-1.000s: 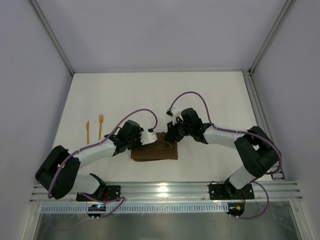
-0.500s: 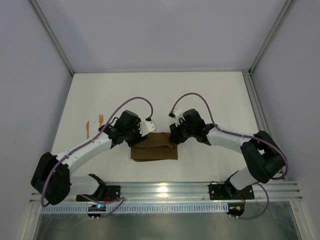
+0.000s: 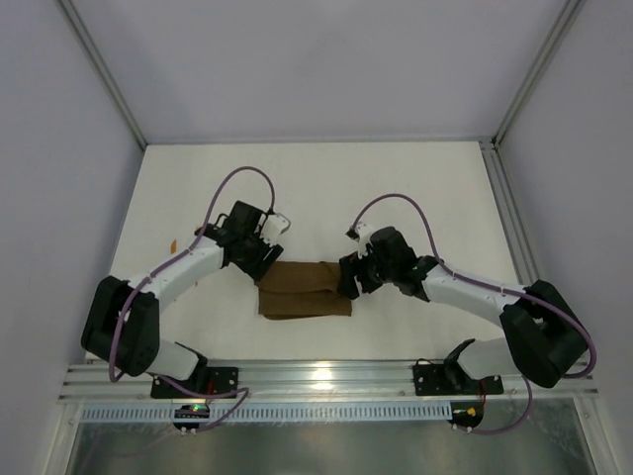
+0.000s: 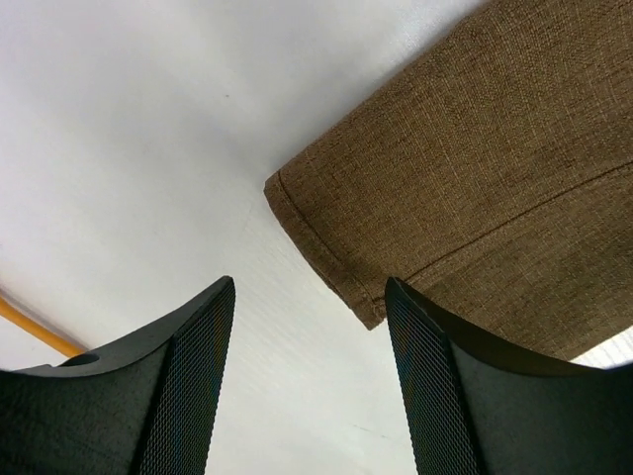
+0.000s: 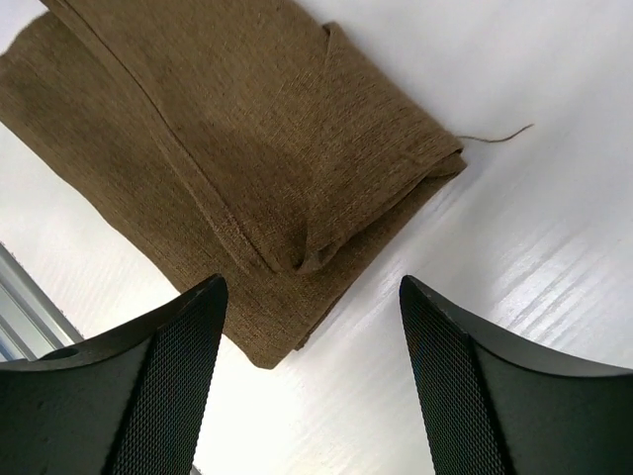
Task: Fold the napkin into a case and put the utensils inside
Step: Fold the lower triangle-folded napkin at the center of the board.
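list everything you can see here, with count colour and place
napkin: one, dark brown, folded into an oblong, near middle of the table, between the grippers
utensil: one orange-tan piece showing, left of the napkin; whether there is a second cannot be told
loose thread: one, brown, trailing from a napkin corner
table: one, white, under everything
rail: one, silver, along the near edge
arms: two, white and black, reaching in from the near edge
left gripper: one, black, open and empty, at the napkin's far left corner
right gripper: one, black, open and empty, at the napkin's right end
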Controlling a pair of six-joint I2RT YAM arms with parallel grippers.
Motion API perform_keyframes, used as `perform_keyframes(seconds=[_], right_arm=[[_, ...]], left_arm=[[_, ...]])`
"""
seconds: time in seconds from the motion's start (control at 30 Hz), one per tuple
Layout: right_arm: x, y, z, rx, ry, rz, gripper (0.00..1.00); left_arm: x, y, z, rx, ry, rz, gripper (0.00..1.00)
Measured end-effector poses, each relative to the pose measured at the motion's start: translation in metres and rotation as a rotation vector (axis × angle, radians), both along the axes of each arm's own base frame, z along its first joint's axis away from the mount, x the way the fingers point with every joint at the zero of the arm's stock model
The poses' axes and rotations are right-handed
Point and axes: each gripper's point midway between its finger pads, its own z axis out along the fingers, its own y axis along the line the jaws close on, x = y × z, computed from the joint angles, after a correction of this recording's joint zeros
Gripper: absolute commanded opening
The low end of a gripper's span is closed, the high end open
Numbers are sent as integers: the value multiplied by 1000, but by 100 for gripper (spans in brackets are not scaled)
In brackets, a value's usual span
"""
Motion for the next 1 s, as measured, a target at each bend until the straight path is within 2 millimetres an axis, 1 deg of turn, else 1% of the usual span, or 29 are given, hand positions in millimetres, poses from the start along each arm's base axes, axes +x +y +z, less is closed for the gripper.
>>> perform_keyframes(seconds=[0.07, 0.13, 0.17, 0.27, 0.33, 0.4, 0.5, 0.53, 0.57, 0.7, 0.83, 0.9, 0.97, 1.0], right_arm=[[-5, 2, -7, -13, 17, 15, 74], [-7, 5, -10, -15, 19, 25, 72], [-7, 6, -11, -16, 23, 28, 71], [-8, 9, -16, -17, 31, 32, 68], [-7, 10, -17, -12, 33, 29, 65], [-6, 12, -16, -4, 29, 26, 62], [-5, 16, -16, 4, 25, 32, 52], [-6, 17, -17, 4, 26, 36, 44], [-7, 18, -19, 3, 29, 41, 42], [-8, 18, -26, -6, 47, 46, 44], [-10, 18, -33, -16, 67, 51, 45], [-11, 18, -33, -14, 68, 52, 50], [-11, 18, -33, -14, 70, 53, 56], [-11, 18, -33, -15, 70, 54, 57]], left_arm=[[-1, 1, 2, -28, 20, 24, 62], [-4, 1, -1, -46, 59, 45, 59], [-5, 0, -3, -52, 85, 50, 56], [-9, -4, -19, -58, 176, 65, 51], [-14, -4, -32, -52, 236, 74, 50], [-19, -2, -39, -48, 277, 83, 49], [-21, -3, -40, -65, 292, 100, 42], [-21, -3, -40, -68, 293, 101, 40], [-21, -3, -40, -70, 295, 102, 40], [-22, -7, -38, -89, 302, 94, 40], [-23, -8, -38, -99, 306, 90, 32], [-23, -9, -38, -101, 307, 89, 30], [-23, -10, -38, -104, 307, 87, 24], [-23, -10, -38, -106, 308, 87, 20]])
